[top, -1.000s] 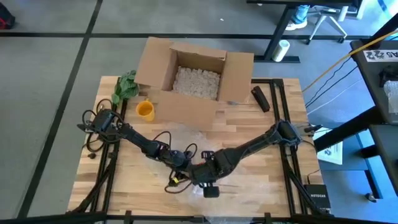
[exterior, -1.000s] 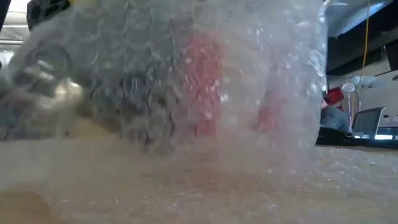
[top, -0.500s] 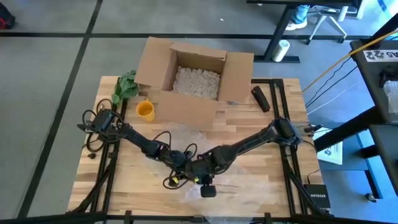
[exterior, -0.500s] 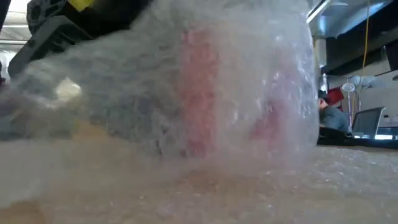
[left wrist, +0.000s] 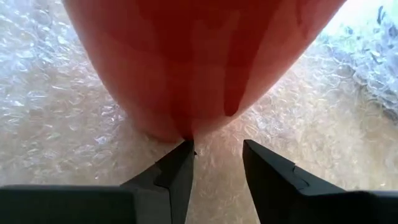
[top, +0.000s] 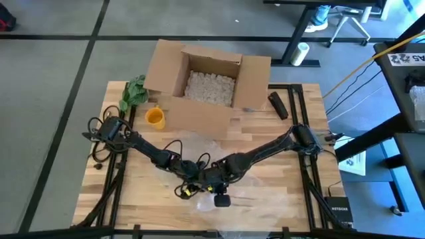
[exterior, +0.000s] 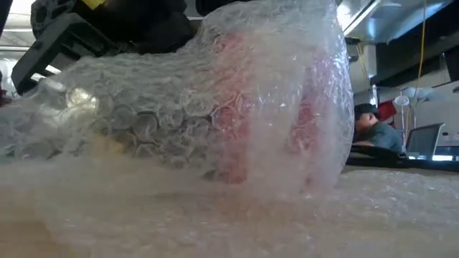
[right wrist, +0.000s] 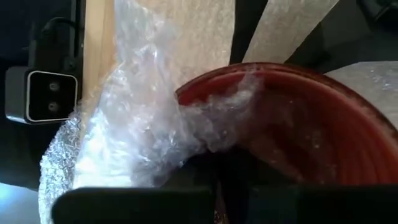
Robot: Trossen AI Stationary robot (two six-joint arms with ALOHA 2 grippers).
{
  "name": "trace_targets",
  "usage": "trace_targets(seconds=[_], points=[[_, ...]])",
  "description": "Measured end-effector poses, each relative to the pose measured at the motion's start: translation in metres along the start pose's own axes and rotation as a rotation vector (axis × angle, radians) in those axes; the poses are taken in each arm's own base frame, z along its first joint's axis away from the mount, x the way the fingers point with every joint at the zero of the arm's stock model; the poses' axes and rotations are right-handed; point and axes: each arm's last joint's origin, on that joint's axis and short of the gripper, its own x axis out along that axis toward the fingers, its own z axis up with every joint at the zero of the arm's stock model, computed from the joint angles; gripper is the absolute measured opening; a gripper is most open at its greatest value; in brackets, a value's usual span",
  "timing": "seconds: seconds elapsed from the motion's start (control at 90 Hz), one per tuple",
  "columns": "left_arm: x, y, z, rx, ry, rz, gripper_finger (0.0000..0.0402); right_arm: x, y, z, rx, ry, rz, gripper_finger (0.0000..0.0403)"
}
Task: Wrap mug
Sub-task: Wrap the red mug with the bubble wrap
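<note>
A red mug (exterior: pixel 237 122) lies on the bubble wrap (exterior: pixel 143 115) near the table's front middle, with the sheet drawn over it. The right wrist view shows the mug's rim (right wrist: pixel 298 124) and wrap (right wrist: pixel 137 124) bunched at its mouth. My right gripper (right wrist: pixel 217 180) is shut on that wrap and comes in from the right (top: pixel 211 178). My left gripper (left wrist: pixel 214 152) is open right at the mug's red wall (left wrist: pixel 199 56) and comes from the left (top: pixel 192 176). My left gripper has one fingertip (left wrist: pixel 185 146) right at the mug's outer wall (left wrist: pixel 186 134). Whether it touches, I cannot tell. The other finger stands clear over the wrap. My right gripper pinches a bunched fold of bubble wrap (right wrist: pixel 208 146) at the mug's mouth, just inside the rim. The fingers themselves hide the exact place of contact.
An open cardboard box (top: pixel 209 83) with packing fill stands at the back middle. A yellow cup (top: pixel 155 117) and a green thing (top: pixel 135 91) sit to its left, and a black object (top: pixel 277 105) to its right. A person (exterior: pixel 376 132) sits in the room behind.
My right gripper has gone toward the table's left edge and a little toward the far edge, pulling the wrap with it. The bubble wrap has been drawn closer around the red mug, and its free side has moved in toward the mug.
</note>
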Motion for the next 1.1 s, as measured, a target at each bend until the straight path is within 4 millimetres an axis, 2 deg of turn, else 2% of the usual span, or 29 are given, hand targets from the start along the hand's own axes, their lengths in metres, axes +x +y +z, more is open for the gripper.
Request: trace_targets(seconds=[0.256,0.7,1.1], points=[[0.0,0.0,0.0,0.016,-0.001,0.005,0.0121,0.0,0.0,0.0,-0.006,-0.005,-0.006,0.0],[0.0,0.0,0.0,0.013,0.0,0.008,0.0121,-0.011,0.003,0.005,-0.003,0.009,-0.021,0.0],[0.0,0.0,0.0,0.013,-0.001,0.009,0.0121,-0.042,0.01,0.014,0.022,0.023,-0.134,0.0]])
